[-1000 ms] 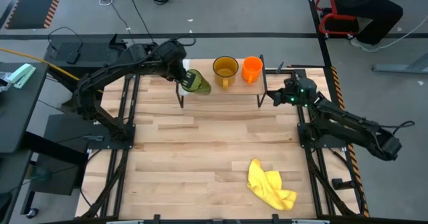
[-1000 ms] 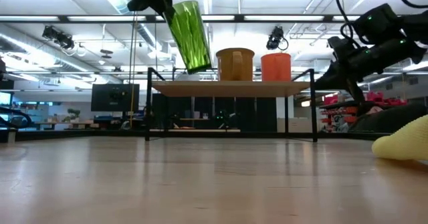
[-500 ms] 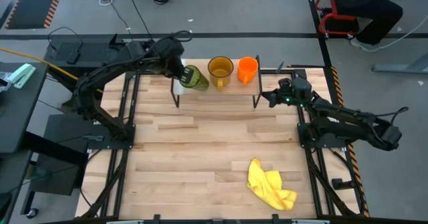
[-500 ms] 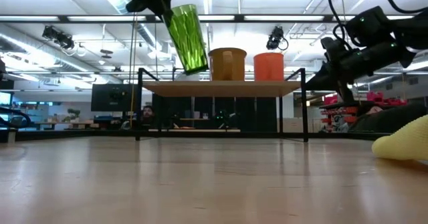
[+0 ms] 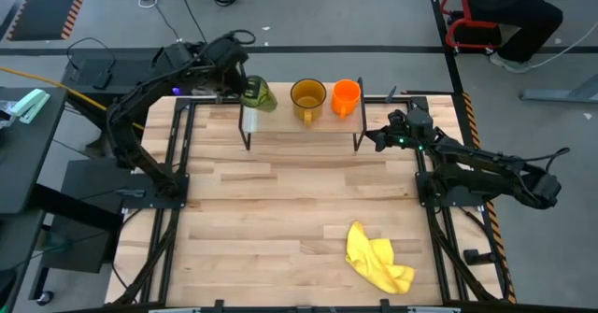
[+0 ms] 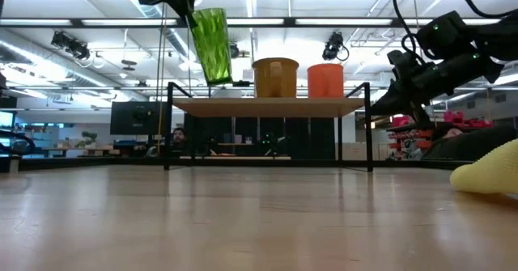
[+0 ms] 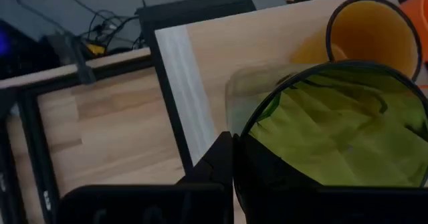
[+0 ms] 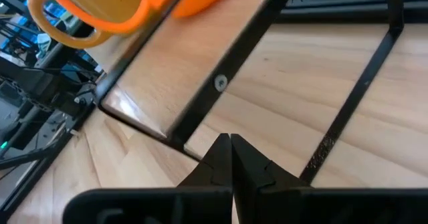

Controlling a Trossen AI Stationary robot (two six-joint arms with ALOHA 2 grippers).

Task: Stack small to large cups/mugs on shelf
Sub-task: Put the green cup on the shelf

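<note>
My left gripper [image 5: 243, 87] is shut on the translucent green tumbler [image 5: 258, 94], which it carries above the left end of the shelf [image 5: 299, 126]. In the low view the tumbler [image 6: 212, 44] hangs tilted, its base just above the plank [image 6: 267, 105]. The amber mug [image 5: 308, 95] and the orange cup [image 5: 347, 94] stand upright, side by side, on the plank. My right gripper [image 5: 377, 137] is shut, with its tips [image 8: 231, 144] at the right end of the shelf. My left gripper holds the tumbler by its rim [image 7: 249, 127], coming from above. One finger [image 7: 214, 160] is outside the wall, and the other seems to be inside the mouth. The tumbler is lifted clear and hangs tilted below the fingers. My right gripper stands close to the black frame at the shelf's right end [image 8: 200, 103]; I cannot tell whether it touches it.
A crumpled yellow cloth [image 5: 377, 257] lies near the table's near right corner and also shows in the low view [image 6: 490, 174]. Bare wooden tabletop [image 5: 280, 201] spreads in front of the shelf. A seated person is beyond the far right corner.
The shelf slid a little toward the table's left with the mug and cup on it. My right gripper moved left with it, then both stayed still. My left gripper carried the tumbler toward the far left, and the tumbler now hangs more upright over the shelf's left end.
</note>
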